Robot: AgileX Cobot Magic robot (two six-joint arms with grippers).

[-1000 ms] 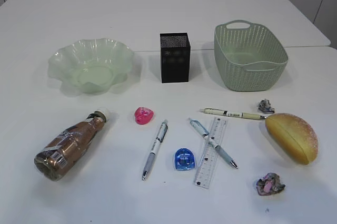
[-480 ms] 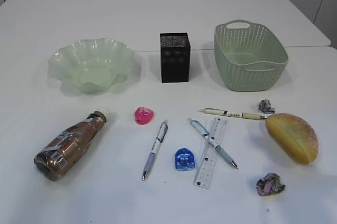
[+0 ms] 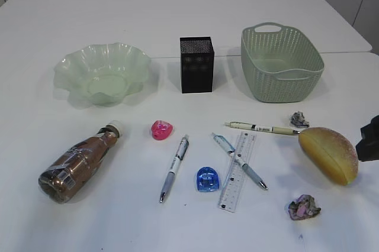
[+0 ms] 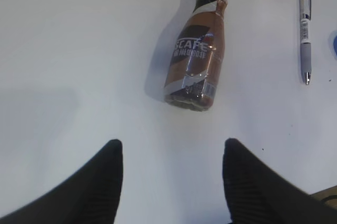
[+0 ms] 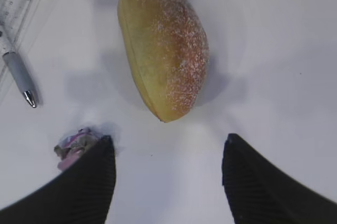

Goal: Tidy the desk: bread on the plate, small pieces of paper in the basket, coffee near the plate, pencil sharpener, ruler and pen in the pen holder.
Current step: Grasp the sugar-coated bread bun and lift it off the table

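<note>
On the plain white desk (image 3: pixel 177 15), the left gripper (image 4: pixel 171 182) hangs with jaws spread and empty above the lying brown coffee bottle (image 4: pixel 195 56), while far right the right gripper (image 5: pixel 166 179), likewise spread and empty, hovers just short of the golden oval bread bun (image 5: pixel 163 45).

On the white desk (image 3: pixel 177 15), the bread (image 3: pixel 328 154) lay at right, the coffee (image 3: pixel 80 163) on its side at left; plate (image 3: pixel 102 74), pen holder (image 3: pixel 196 64) and basket (image 3: pixel 279 63) stood behind the ruler (image 3: pixel 238 171).
</note>
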